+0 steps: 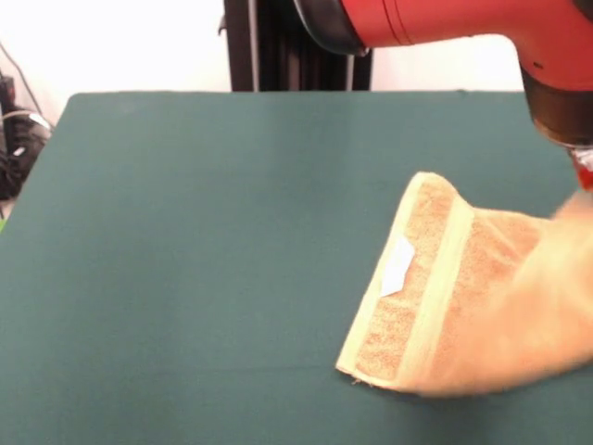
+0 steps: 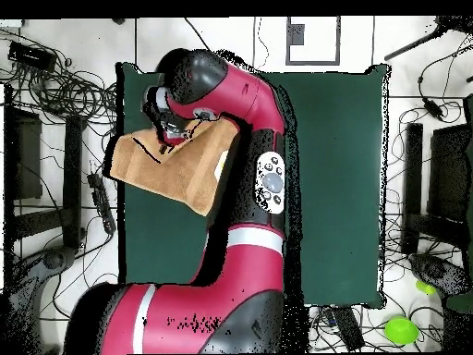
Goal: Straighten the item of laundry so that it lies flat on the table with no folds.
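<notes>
In the front view, the table (image 1: 185, 278) is covered in dark green cloth, and the tan-orange terry towel (image 1: 435, 297) is seen at its right side, toward the near edge. The towel's left part lies on the cloth, with a pale woven band (image 1: 443, 287) running from its far corner to its near edge and a small white care tag (image 1: 398, 266) lying on the pile just left of that band. The right part of the towel is blurred and appears raised off the cloth toward the right edge of the picture. The red arm (image 1: 445, 23) is seen crossing the top from the black pedestal (image 1: 278, 46) and bending down at the far right, above the raised part of the towel; the tool itself is cut off there. In the overhead view, the towel (image 2: 175, 166) is seen at the left side of the table (image 2: 342, 185), with one corner reaching past the table's left edge. The gripper (image 2: 169, 132) is seen over the towel's far portion, at a ridge of bunched fabric, and the arm (image 2: 240, 102) lies just right of the towel. Whether the tool is clenched on the fabric or released cannot be told from either view. Cables (image 2: 55, 83) and dark equipment are seen on the floor to the left of the table, and a bright green object (image 2: 403, 328) lies on the floor at the right.
</notes>
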Controlling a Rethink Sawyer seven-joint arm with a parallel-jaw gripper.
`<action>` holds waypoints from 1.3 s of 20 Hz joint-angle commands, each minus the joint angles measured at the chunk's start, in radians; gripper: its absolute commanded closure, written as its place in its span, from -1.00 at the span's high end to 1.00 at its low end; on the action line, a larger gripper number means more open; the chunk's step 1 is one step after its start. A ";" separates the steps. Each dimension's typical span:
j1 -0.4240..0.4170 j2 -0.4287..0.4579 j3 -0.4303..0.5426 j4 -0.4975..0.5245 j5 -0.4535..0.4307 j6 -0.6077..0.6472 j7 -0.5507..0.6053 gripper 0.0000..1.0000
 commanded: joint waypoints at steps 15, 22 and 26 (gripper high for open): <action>0.007 -0.042 0.134 0.047 -0.093 0.075 -0.084 1.00; -0.050 -0.048 0.079 0.126 -0.333 0.057 -0.357 1.00; -0.084 -0.037 0.089 0.102 -0.483 0.050 -0.482 1.00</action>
